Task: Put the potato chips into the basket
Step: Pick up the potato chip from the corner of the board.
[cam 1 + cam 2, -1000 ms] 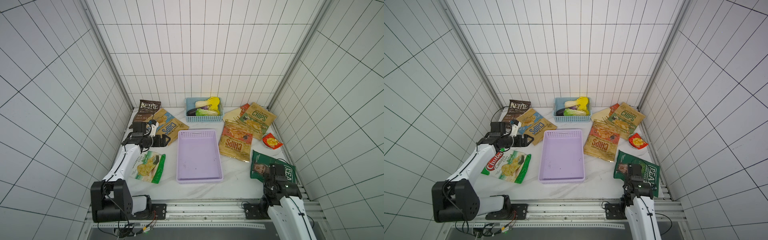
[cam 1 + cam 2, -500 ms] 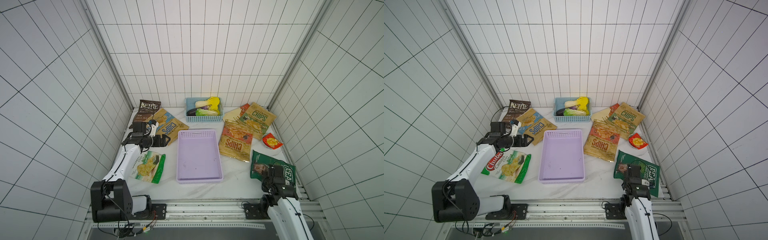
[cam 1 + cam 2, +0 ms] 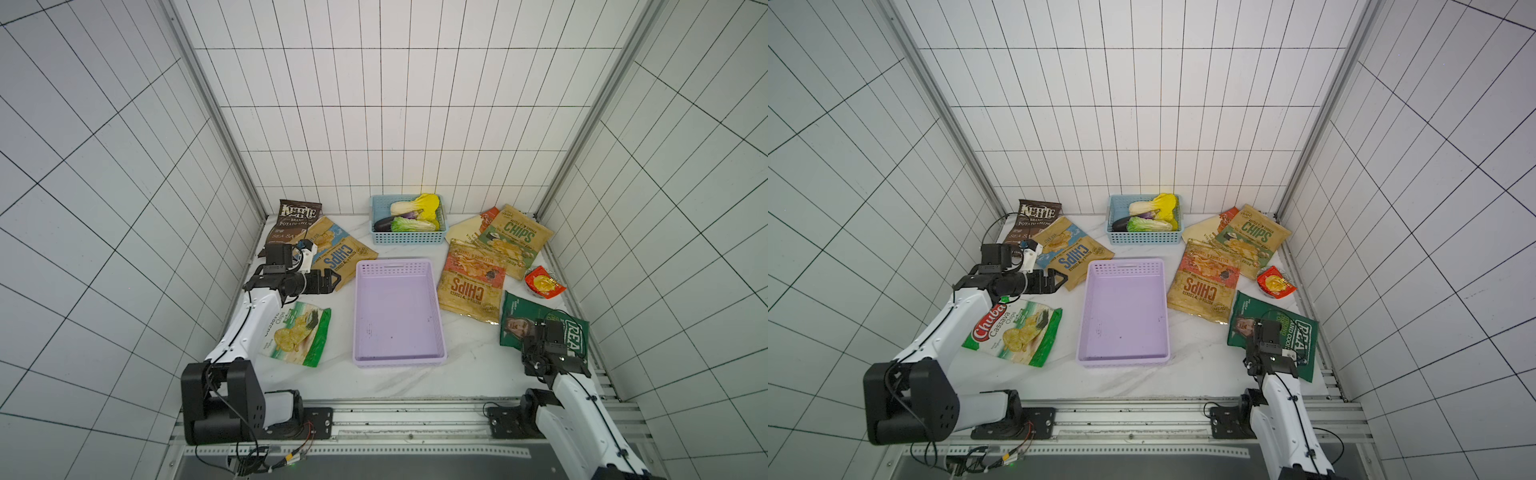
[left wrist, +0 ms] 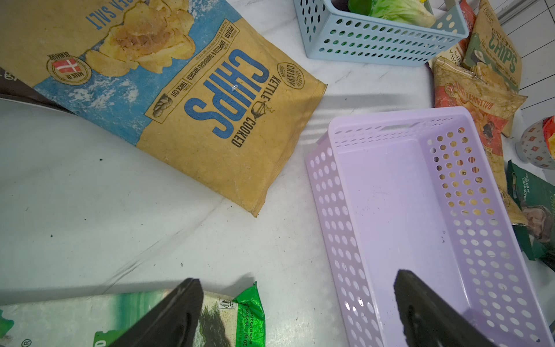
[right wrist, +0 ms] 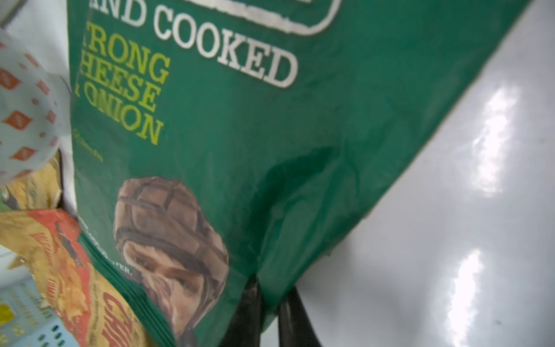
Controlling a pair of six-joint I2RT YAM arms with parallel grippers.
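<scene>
The lilac basket (image 3: 392, 263) stands mid-table, nothing in it. Potato chips bags lie around it: dark brown Kettle (image 3: 297, 218), blue-label CHIPS (image 3: 343, 257), white-green cassava (image 3: 297, 334), red-label CHIPS (image 3: 471, 286), green-label CHIPS (image 3: 515, 239), a cream bag (image 3: 465, 228) and a dark green bag (image 3: 515, 328). My right gripper (image 3: 540, 332) is shut on the dark green bag's (image 5: 240, 120) near edge, the foil pinched between its fingers (image 5: 252, 300). My left gripper (image 3: 332, 279) hovers open, holding nothing, between the blue-label bag (image 4: 210, 114) and the basket's wall (image 4: 339, 210).
A light blue basket (image 3: 409, 241) with toy vegetables stands at the back. A small red-and-yellow snack cup (image 3: 542, 282) sits by the right wall. Tiled walls close in three sides; a metal rail (image 3: 415, 415) runs along the front.
My right gripper has closed on the dark green bag's edge. The left arm has not moved.
</scene>
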